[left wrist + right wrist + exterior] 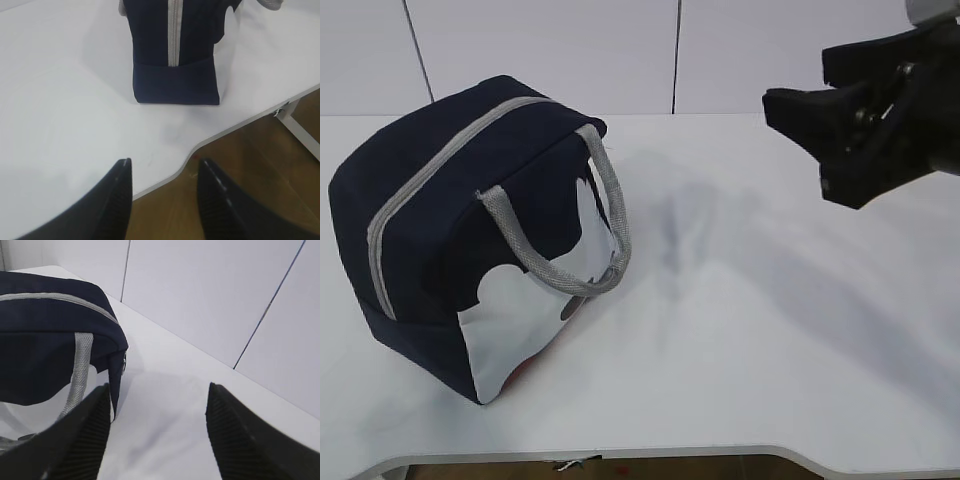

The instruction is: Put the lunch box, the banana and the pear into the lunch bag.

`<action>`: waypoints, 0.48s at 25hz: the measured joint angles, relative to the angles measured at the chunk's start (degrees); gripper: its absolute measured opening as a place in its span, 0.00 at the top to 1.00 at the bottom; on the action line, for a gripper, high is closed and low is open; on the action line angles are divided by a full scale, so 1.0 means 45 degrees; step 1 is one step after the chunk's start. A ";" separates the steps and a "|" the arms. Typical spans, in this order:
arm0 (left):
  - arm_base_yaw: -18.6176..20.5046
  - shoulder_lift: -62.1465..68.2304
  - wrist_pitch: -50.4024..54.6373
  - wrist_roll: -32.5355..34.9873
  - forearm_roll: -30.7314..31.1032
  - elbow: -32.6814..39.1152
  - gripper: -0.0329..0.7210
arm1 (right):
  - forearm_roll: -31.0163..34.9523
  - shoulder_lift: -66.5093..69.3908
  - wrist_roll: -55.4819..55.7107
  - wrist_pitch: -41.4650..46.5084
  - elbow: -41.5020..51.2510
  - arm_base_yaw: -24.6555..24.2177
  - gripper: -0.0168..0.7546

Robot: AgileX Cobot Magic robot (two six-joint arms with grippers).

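Note:
The navy-blue lunch bag (440, 220) stands on the left of the white table (770, 330), and its grey zipper (430, 175) looks closed. The bag also shows in the left wrist view (175, 75) and the right wrist view (45, 340). My right gripper (798, 78) is open and empty, held high above the table's right side, well to the right of the bag; its jaws (157, 390) frame bare table. My left gripper (164, 167) is open and empty over the table's front edge, well short of the bag. The lunch box, banana and pear are out of view.
The bag's grey strap handle (560, 250) hangs over its front face. The table's front edge (200, 145) curves inward, with wooden floor and a white table leg (300, 125) below. A white panelled wall (620, 50) stands behind the table.

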 joint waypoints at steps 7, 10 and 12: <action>0.0000 0.0000 0.0000 0.0000 0.0000 0.0000 0.52 | 0.3644 -0.1254 -0.3424 0.2456 0.0000 0.0372 0.34; 0.0000 0.0000 0.0000 0.0000 0.0000 0.0000 0.52 | 0.4606 -0.2080 -0.4156 0.2970 0.0000 0.0436 0.34; 0.0000 0.0000 0.0000 0.0000 0.0000 0.0000 0.52 | 0.5286 -0.2689 -0.4800 0.3295 0.0000 0.0551 0.34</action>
